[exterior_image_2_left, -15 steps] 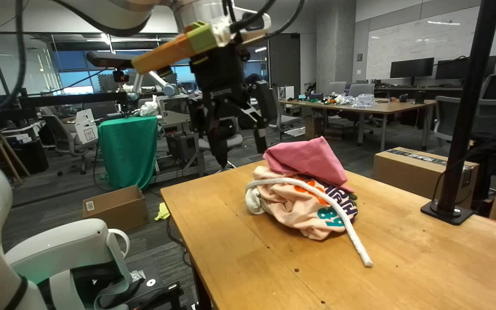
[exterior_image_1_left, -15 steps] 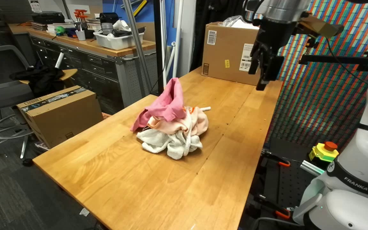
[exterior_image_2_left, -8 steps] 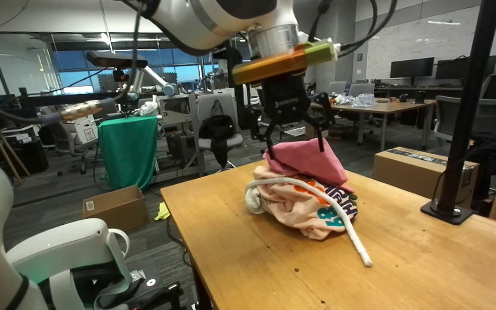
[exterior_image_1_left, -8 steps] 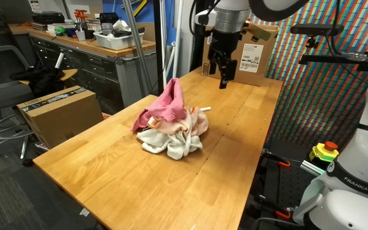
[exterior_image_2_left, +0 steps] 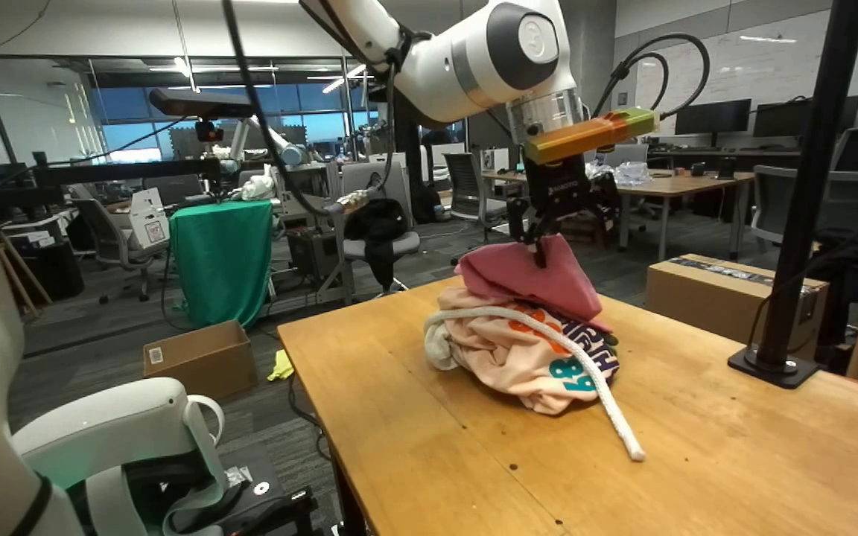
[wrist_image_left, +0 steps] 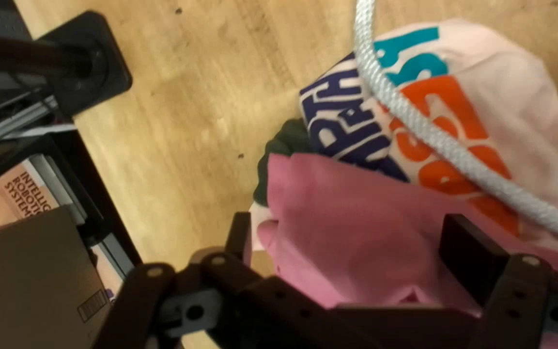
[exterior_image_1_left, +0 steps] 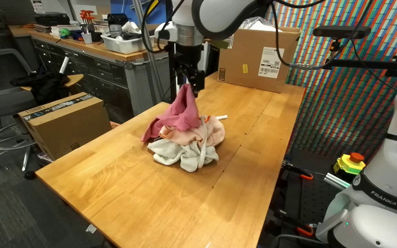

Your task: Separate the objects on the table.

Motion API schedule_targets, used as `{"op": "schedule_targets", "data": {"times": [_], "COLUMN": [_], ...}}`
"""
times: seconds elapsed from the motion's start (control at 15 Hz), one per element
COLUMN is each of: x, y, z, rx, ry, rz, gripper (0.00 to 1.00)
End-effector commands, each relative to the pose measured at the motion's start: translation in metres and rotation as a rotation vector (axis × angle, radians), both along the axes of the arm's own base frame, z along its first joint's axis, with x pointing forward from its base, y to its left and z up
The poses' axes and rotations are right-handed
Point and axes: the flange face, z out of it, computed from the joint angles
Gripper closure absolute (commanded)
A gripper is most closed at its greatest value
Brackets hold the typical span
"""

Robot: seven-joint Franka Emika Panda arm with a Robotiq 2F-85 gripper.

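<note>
In the wrist view, the gripper [wrist_image_left: 350,238] stands spread wide astride the pink cloth [wrist_image_left: 351,215], probably because this top piece should come off first; a white rope [wrist_image_left: 453,151] crosses the peach cloth [wrist_image_left: 511,97]. In an exterior view, white-grey cloth [exterior_image_1_left: 184,156] sits lowest, likely pinned by the others. In an exterior view, the heap [exterior_image_2_left: 507,357] rests on the wooden table [exterior_image_2_left: 414,424].
</note>
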Motion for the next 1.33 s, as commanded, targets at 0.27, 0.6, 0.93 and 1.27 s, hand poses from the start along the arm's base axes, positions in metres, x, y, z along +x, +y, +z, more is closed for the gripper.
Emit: {"op": "schedule_targets", "data": {"times": [0.27,0.6,0.93,1.27], "x": [0.079,0.075,0.068,0.071], "y": [0.033,0.03,0.036,0.048], "z": [0.008,0.001,-0.014,-0.017], "rx": [0.031,0.067,0.115,0.173], "ry": [0.122,0.374,0.535,0.541], "rz": [0.045,-0.033,-0.035,0.03], "gripper": [0.0,0.0,0.0,0.0]}}
